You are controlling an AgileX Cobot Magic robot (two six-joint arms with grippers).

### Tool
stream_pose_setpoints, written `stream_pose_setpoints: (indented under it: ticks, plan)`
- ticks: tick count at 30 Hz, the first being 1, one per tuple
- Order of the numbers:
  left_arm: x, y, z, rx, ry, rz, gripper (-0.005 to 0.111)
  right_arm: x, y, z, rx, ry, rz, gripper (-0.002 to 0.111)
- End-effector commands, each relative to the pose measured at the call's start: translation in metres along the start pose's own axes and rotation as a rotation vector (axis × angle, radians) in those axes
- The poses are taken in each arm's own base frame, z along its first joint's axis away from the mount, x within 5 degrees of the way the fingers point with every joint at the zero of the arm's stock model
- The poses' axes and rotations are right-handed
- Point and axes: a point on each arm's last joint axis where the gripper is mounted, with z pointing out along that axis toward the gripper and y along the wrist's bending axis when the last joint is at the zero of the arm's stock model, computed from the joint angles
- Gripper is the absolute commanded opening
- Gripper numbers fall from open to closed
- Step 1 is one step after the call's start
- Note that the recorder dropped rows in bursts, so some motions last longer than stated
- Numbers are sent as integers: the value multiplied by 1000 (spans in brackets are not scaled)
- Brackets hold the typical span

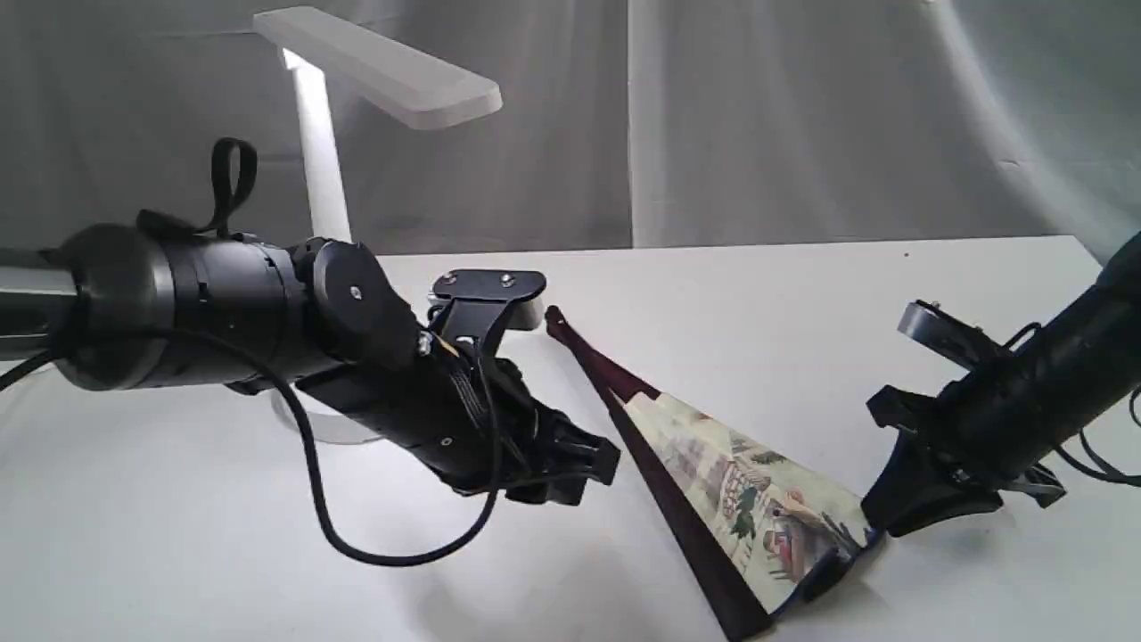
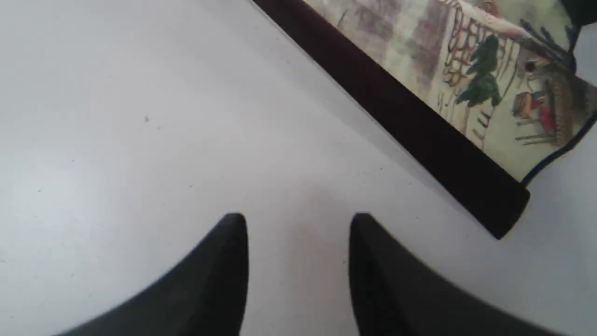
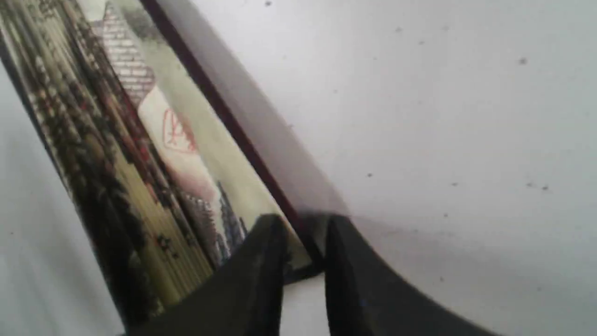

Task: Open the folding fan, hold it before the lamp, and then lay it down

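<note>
The folding fan (image 1: 749, 490) lies partly spread on the white table (image 1: 758, 294), its pivot toward the lamp and its painted cream leaf toward the front. One dark maroon guard (image 2: 419, 140) rests flat on the table. My right gripper (image 1: 869, 528) is closing on the other guard at the leaf's outer corner; in the right wrist view the gripper's fingers are around that dark strip beside the folded pleats (image 3: 140, 154). My left gripper (image 1: 590, 468) hovers left of the fan, open and holding nothing (image 2: 297, 224). The white lamp (image 1: 383, 67) stands at the back left, its base mostly hidden by my left arm.
A grey cloth backdrop (image 1: 802, 116) hangs behind the table's far edge. A black cable (image 1: 357, 546) loops down from my left arm close to the tabletop. My right arm (image 1: 1025, 392) reaches in from the right side.
</note>
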Motion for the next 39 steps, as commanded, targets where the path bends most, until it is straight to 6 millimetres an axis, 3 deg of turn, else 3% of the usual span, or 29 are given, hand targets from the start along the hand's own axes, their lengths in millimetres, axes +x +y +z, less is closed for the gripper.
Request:
stream_pose_setpoints:
  ticks: [1,8,15,23,39]
  plan:
    - [-2,4,-2,-11,-5,-19,37,3,4,-2,-20,22,-33,0]
    - [-6,14,-5,-26,-25,-38,37,5,22,-24,-41,-5,-74,0]
    - [-12,12,-5,-3,-99,-122,37,8,43,-43,-115,-44,-123,0]
    - [-12,11,-5,7,-99,-94,37,5,61,-61,-175,-138,-138,0]
    - [-19,15,-6,-36,-173,-24,37,-3,77,-70,-322,-245,-59,0]
